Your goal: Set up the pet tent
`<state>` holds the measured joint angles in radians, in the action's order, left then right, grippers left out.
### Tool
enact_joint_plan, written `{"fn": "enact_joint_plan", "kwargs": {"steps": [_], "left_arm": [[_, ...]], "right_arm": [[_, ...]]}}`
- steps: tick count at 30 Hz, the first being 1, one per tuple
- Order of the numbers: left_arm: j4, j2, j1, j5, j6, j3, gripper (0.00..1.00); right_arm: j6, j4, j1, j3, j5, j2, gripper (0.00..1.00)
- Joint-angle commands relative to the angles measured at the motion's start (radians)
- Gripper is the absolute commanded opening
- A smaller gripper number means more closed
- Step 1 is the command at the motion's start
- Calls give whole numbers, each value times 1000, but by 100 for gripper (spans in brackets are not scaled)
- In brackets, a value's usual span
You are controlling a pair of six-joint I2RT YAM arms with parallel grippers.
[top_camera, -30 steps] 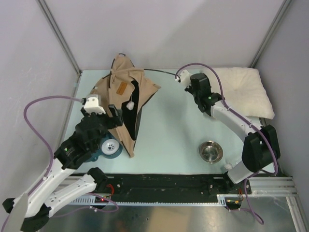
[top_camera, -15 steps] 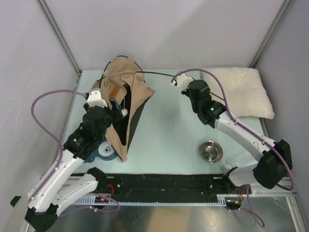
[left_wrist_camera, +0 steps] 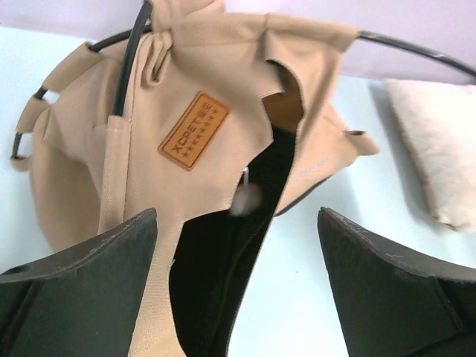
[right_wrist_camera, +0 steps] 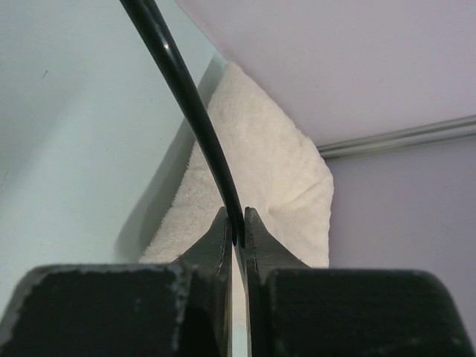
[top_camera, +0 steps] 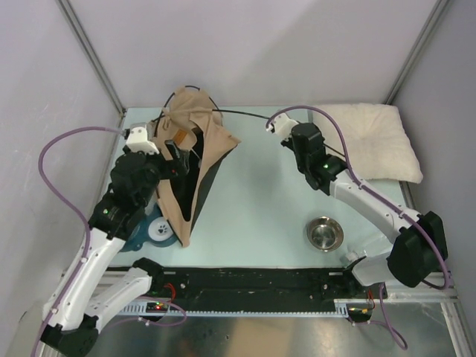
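Pet tent (top_camera: 216, 139) sits crumpled on the surface (top_camera: 260, 201). The left hand (left_wrist_camera: 238, 217) gapes wide and holds nothing, while the right hand (right_wrist_camera: 236, 223) pinches the tent's thin black pole (right_wrist_camera: 186, 97).

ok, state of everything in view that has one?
pet tent: half up, fabric bunched at the top, front gaping open
left tool: open, at the tent's opening, holding nothing
right tool: shut on the pole
pole: bowed, running from the tent top to the right tool
bowl: upright, empty
pillow: lying flat in the far right corner, untouched
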<state>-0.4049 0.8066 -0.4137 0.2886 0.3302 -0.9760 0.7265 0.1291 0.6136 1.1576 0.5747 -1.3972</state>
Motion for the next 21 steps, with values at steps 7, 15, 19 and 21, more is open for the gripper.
{"fn": "enact_joint_plan", "kwargs": {"steps": [7,15,19,21], "left_arm": [[26,-62,10,142,-85,-53,95],[1,117,111,61,-58,-112,67],[0,174,123,-10,-81,-146,46],[-2,186,129,-18,-89,-149,42]], "right_arm": [[-108,-79,-16,-10,-39,-20,0],[-139,-43,-23,-19,-63,-3,0],[-146,-39,-23,-27,-71,11,0],[-149,-37,-21,-30,-73,17,0]]}}
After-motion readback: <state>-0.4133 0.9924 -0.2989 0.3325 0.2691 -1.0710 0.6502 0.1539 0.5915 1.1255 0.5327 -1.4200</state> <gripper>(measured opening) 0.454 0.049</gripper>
